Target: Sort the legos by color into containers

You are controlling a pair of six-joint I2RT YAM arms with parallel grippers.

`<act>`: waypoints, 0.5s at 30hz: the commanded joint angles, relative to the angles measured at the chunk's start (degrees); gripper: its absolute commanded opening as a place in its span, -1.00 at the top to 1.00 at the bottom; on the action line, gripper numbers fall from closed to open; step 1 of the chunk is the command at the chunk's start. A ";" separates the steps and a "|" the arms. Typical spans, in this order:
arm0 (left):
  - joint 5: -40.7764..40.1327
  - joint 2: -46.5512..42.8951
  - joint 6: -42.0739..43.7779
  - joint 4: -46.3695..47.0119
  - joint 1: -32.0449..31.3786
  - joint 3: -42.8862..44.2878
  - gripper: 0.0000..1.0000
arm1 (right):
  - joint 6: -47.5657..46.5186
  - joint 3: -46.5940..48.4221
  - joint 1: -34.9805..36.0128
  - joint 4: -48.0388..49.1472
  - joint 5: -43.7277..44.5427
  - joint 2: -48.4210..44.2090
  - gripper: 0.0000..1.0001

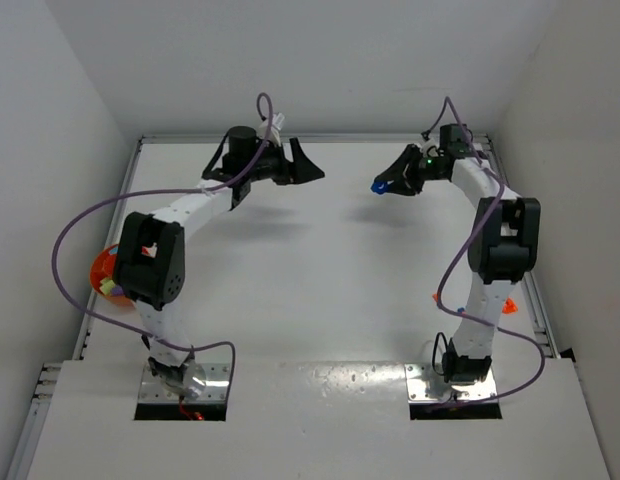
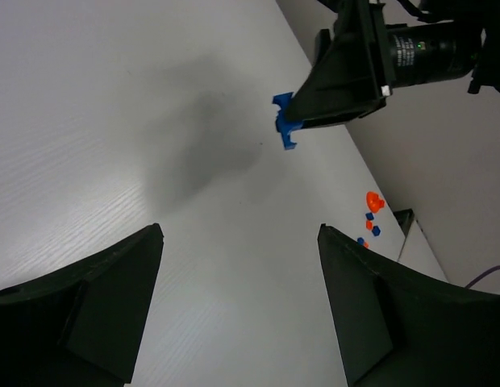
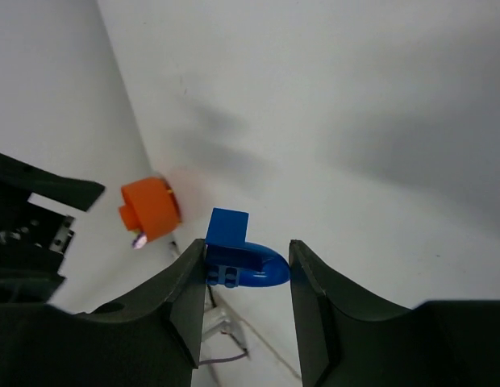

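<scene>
A likely light, rigid lego (image 3: 234,242) is pinched across flat sides by the right gripper (image 3: 248,266); the left gripper (image 2: 239,234) is spread, empty.

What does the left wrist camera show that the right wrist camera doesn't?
Only the left wrist view shows a small cluster of orange and blue legos lying far off on the table. Only the right wrist view shows the orange bowl near the table's edge. Both show the right gripper pinching one blue lego over the white table.
</scene>
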 commanded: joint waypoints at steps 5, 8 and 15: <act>0.43 7.54 -5.32 9.00 -5.97 7.45 -0.55 | 15.40 2.46 3.35 9.27 -5.58 3.89 0.94; -0.18 10.00 -5.32 8.48 -7.63 9.47 -0.55 | 17.34 2.46 4.49 10.50 -6.10 5.04 0.94; -3.52 12.04 -1.98 4.61 -8.96 12.03 -0.44 | 20.33 1.23 6.07 11.82 -6.72 4.52 0.94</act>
